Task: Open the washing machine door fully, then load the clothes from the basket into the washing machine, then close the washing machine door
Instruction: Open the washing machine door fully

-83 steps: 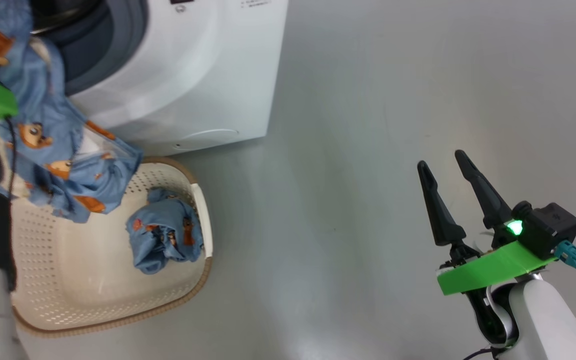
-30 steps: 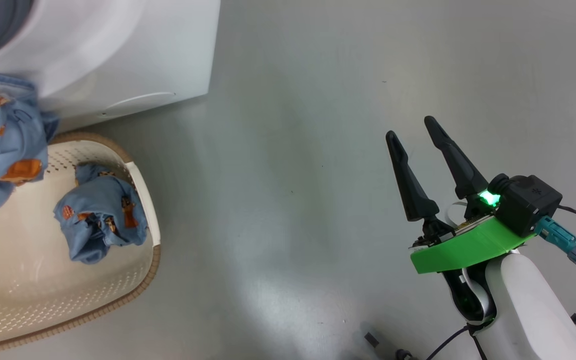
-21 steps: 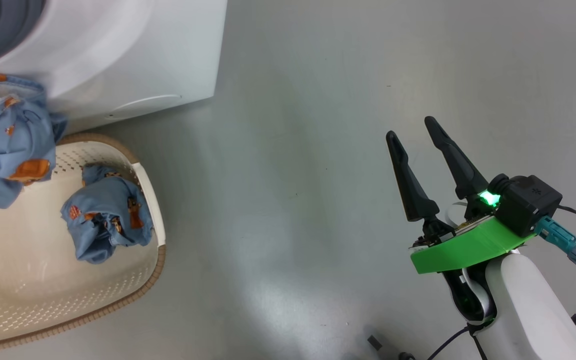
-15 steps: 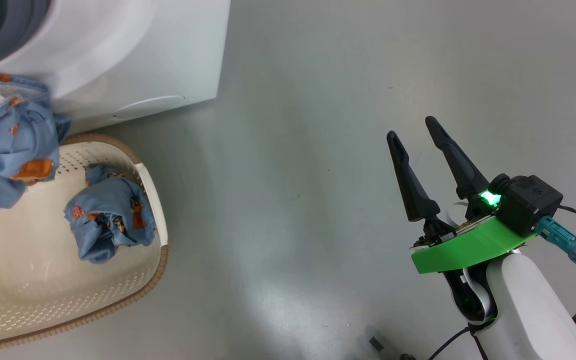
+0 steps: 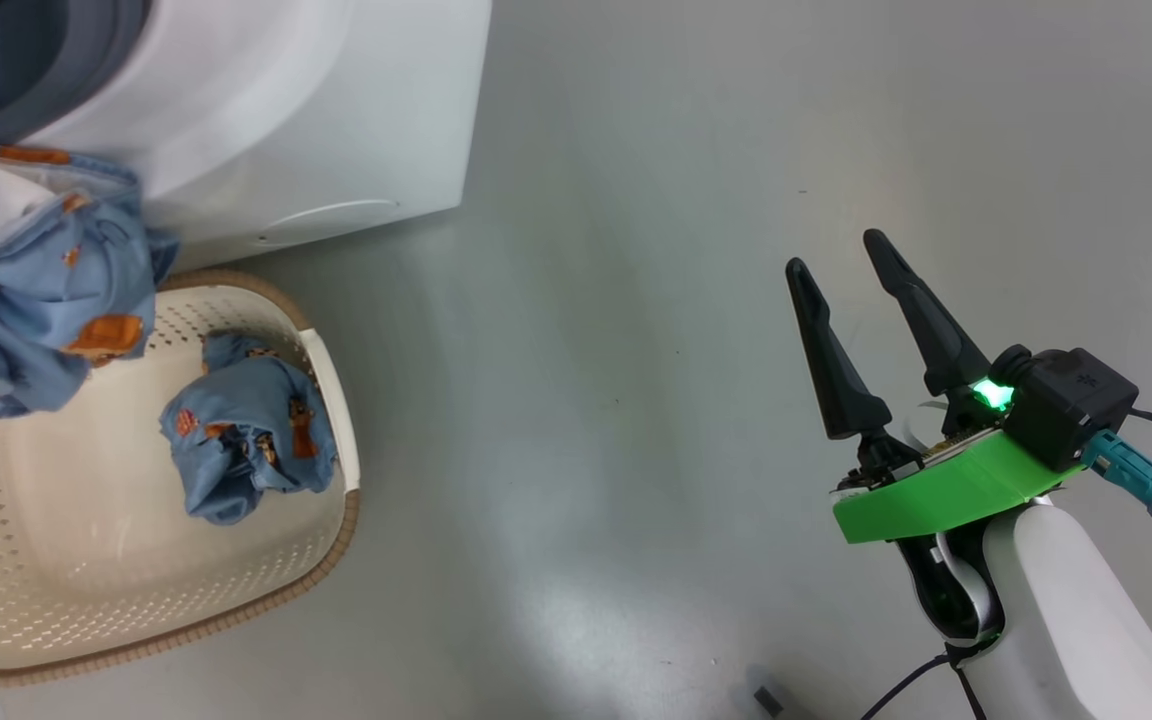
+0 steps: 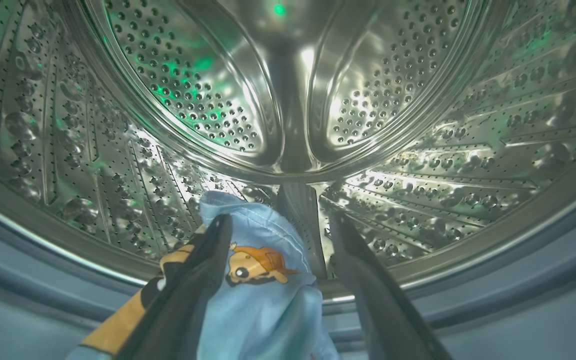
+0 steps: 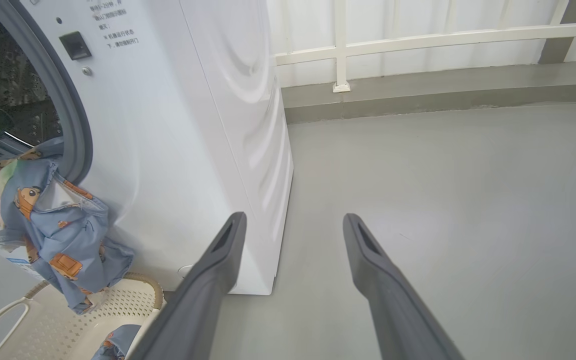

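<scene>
Left claw [image 6: 280, 222] wide at perforated steel drum [image 6: 418, 125]; light blue cartoon-printed garment [image 6: 263, 280] between its fingers, trailing out over grey seal [image 6: 518, 280]. Might slide out into cream perforated basket [image 5: 136, 580]. Right claw [image 5: 836, 255] wide, empty.

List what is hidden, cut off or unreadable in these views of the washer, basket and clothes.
- Head view: the basket and the hanging garment are cut by the left edge.
- Left wrist view: that garment's lower part runs off the bottom edge; the left gripper stands open, one finger covering cloth.
- Right wrist view: the bundled garment is mostly cut off by the bottom edge; print on the washing machine is too small to read.
</scene>
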You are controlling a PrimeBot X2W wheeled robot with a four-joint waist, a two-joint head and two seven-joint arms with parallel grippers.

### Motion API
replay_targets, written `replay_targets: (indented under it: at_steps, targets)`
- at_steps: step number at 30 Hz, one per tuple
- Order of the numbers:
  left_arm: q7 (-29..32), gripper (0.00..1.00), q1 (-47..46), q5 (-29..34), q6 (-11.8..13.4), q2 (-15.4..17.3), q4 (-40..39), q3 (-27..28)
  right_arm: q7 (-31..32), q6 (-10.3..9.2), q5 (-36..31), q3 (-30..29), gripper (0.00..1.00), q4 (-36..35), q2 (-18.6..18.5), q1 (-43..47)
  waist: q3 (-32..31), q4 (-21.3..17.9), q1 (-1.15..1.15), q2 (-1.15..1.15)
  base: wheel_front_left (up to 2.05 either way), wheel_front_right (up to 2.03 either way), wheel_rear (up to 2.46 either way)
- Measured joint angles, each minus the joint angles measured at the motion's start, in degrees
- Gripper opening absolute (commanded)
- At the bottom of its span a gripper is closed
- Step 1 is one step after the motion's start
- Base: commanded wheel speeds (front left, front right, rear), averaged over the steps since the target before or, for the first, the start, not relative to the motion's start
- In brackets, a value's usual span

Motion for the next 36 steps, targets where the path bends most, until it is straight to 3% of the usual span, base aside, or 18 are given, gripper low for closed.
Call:
replay_targets:
  at_steps: [36]
  targets:
    - [0.00, 1.00, 37.60, -2.34, -0.52, -9.03, -34.34, 2.77, 0.00, 0.00, -0.15, -1.81, 1.00, -0.41, -3.11, 3.62, -6.25, 4.85, 0.00, 0.00, 0.00, 0.00, 0.00]
